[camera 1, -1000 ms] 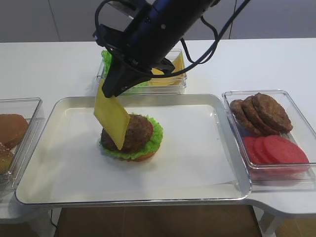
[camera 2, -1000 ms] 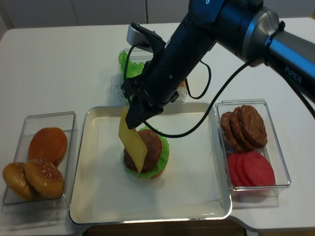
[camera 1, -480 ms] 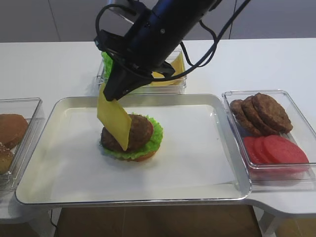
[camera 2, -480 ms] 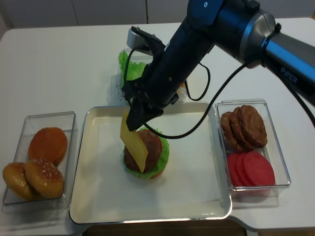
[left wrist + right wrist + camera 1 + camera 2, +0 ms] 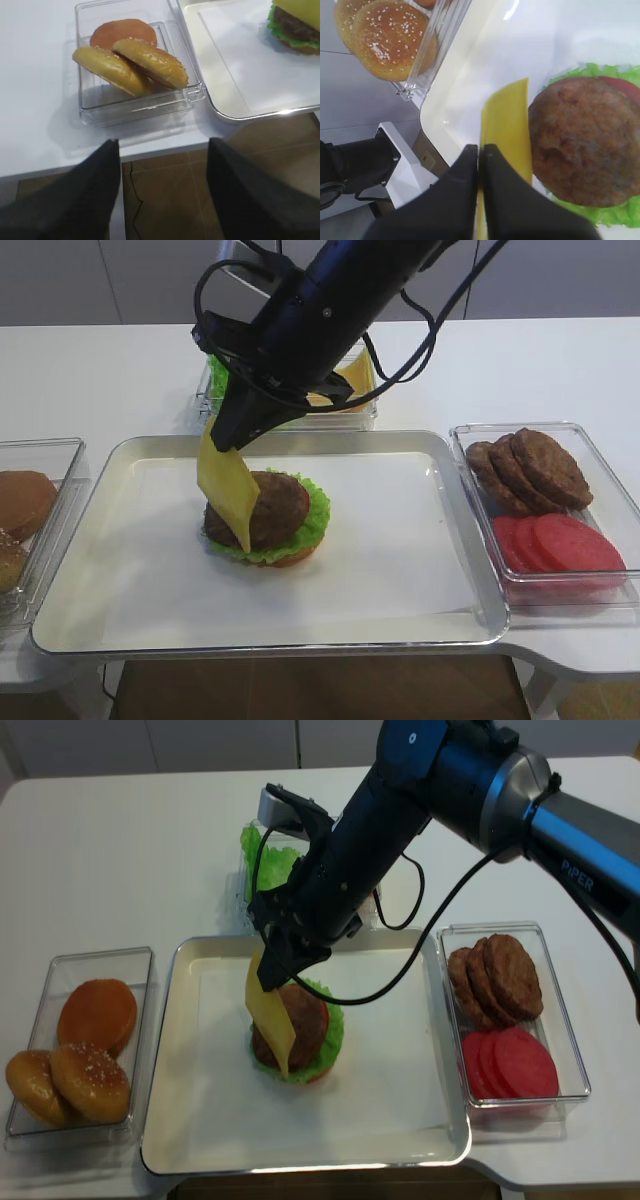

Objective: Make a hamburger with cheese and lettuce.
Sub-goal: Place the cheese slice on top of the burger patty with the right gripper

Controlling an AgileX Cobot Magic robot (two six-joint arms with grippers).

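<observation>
Right gripper (image 5: 481, 150): we are pinching the cheese (image 5: 228, 490) by its top edge, jaws closed.
Cheese: hanging edge-on beside the hamburger (image 5: 268, 518) on the tray (image 5: 420, 445).
Risk: we are judging it may fold or land off-centre once released.
Left gripper (image 5: 162, 145): we are seeing it parked, jaws apart.

The tray (image 5: 470, 570) lies at the middle of the table's (image 5: 120, 370) front edge, and its right half and front strip are bare paper — open room for a hand. The hamburger (image 5: 268, 520) stands left of the tray's centre, with the cheese (image 5: 230, 492) hanging edge-down against its left side from the closed right hand (image 5: 232, 432); that arm slants in from the far right, blocking the way over the tray's back-left part. Clear boxes flank the tray — buns (image 5: 78, 1050) left, patties and red slices (image 5: 505, 1025) right, a lettuce box (image 5: 290, 400) just behind.
</observation>
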